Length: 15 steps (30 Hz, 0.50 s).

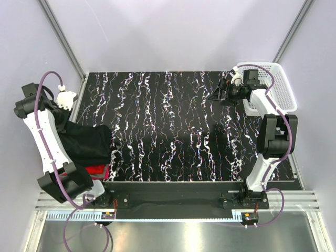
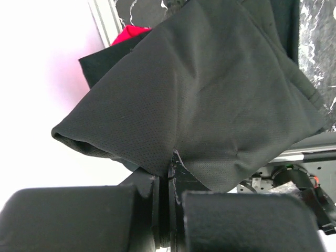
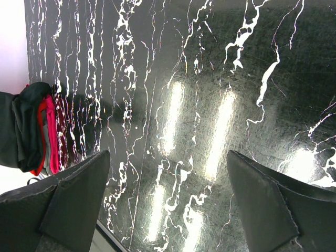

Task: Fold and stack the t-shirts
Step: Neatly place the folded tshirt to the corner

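Left hand (image 2: 169,164) pinched on black t-shirt (image 2: 210,94); right hand (image 3: 168,153) agape over table (image 3: 210,79).

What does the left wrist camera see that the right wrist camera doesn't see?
Only the left wrist view: the left fingers pinched shut on a black t-shirt, seen very close. Only the right wrist view: the right fingers wide open over the bare marbled table, and a pink t-shirt in the pile at the edge. Both views: black cloth, a red t-shirt and some of the table.
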Motion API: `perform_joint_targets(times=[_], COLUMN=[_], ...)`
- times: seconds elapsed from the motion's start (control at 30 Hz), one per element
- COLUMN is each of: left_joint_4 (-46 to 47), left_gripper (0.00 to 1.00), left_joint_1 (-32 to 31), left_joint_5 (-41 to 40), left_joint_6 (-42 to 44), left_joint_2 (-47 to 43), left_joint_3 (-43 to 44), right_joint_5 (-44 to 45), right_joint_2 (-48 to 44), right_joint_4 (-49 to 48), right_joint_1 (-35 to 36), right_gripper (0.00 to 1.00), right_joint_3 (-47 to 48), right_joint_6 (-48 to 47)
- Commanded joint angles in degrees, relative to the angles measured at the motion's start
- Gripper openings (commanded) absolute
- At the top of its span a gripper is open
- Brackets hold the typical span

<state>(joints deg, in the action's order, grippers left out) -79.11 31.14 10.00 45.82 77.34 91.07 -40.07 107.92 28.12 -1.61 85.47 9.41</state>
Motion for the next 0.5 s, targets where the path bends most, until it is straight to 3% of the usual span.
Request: perform_joint_targets(times=[0.0,0.27,0.47], left_joint_4=[-3.2,4.1,5.7], left_gripper=[0.0,0.0,0.0], left_joint_1=[0.2,0.3,0.2], left_joint_5=[-2.6,-8.2,-5.8], left_joint_6=[1.6,1.1,1.8], left_joint_2=[1.9,4.0,4.8], left_joint_3=[-0.1,-0.1,2.0], right_joint_5=[-0.8,-0.7,-0.7], right_joint_2=[-1.1,-1.3,-0.6], right_joint_4=[-1.9,-2.2,-2.6], right_joint_1=[0.5,0.5,0.6], right_gripper=[1.0,1.0,1.0], right_joint_3=[0.1,-0.6,-0.7], right_joint_6=[0.3,0.3,0.6])
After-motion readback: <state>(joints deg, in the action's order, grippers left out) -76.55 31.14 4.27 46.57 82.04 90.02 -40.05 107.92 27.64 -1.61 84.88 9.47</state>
